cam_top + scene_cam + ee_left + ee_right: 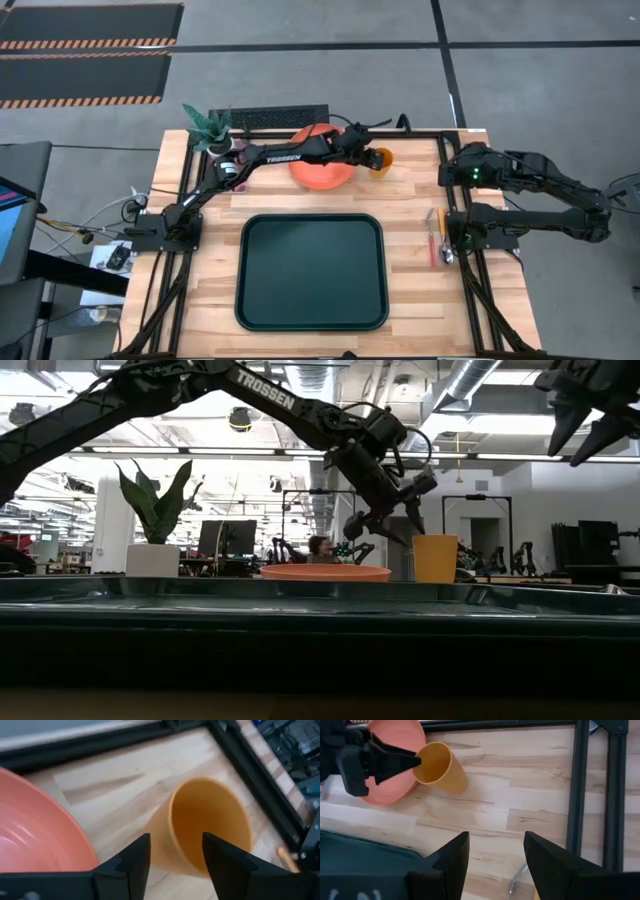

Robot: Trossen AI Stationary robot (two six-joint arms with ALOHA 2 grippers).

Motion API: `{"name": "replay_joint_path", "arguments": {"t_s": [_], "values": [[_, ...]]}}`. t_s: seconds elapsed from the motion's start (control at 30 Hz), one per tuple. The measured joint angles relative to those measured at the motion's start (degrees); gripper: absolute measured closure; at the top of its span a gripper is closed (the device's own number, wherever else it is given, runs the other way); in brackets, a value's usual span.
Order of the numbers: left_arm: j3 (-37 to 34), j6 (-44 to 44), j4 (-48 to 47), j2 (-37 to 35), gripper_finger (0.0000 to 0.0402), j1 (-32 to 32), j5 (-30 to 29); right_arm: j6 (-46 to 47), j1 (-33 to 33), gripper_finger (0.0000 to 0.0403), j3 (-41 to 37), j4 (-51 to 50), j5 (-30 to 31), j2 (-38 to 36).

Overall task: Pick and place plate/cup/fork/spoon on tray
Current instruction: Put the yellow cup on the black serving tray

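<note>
High view, cup: the cup (381, 160) is standing on the bare wood at the far side of the table, just beside the plate (321, 172) and well apart from the tray (311, 271).
High view, left arm: it is reaching across the plate, the left gripper (369, 156) sitting at the cup's near rim.
High view, right arm: it is waiting folded at the table's right edge, the fork (433, 240) and spoon (442, 236) lying side by side below it.
Low view, clearance: the left gripper (392, 526) is hanging above and beside the cup (434, 558), not touching; the fingers are spread.
Left wrist view, aim: the 2 fingers (131, 865) are parted, framing the cup's (207, 827) open mouth and near wall.
Left wrist view, handling: likely light, stiff, smooth plastic; it could tip or slip, so pinching 1 wall at the rim looks soundest.
Right wrist view, right gripper: the right gripper (494, 862) is holding nothing, fingers apart, looking toward the cup (440, 768).
</note>
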Motion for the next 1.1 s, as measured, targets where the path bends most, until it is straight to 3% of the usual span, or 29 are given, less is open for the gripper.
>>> {"name": "replay_joint_path", "arguments": {"t_s": [0.13, 0.27, 0.37, 0.6, 0.93, 1.1], "values": [[0.03, -2.81, -0.18, 0.97, 0.0212, 0.00, 0.80, -0.03, -0.01, 0.0189, 0.00, -0.27, 0.00, 0.00], [-0.01, -3.02, -0.52, 1.14, 0.0221, 0.11, 0.91, -0.17, -0.01, 0.0189, 0.00, -0.28, -0.02, 0.00], [-0.01, -3.02, 0.01, 1.13, 0.0255, 0.32, -0.43, -0.17, -0.01, 0.0189, 0.00, -0.29, -0.02, -0.02], [-0.01, -2.14, 0.20, 1.13, 0.0388, 0.91, 1.70, -0.90, -0.01, 0.0189, 0.00, -0.29, -0.20, -0.02], [-0.01, -2.75, 0.18, 0.85, 0.0399, 0.52, 7.99, -1.46, -0.01, 0.0189, -0.02, -0.31, 0.67, -0.02], [-0.03, -0.20, -2.48, -3.49, 0.0400, -0.83, 10.08, -2.40, -0.01, 0.0189, -0.02, -0.32, 1.77, -0.08]]}}
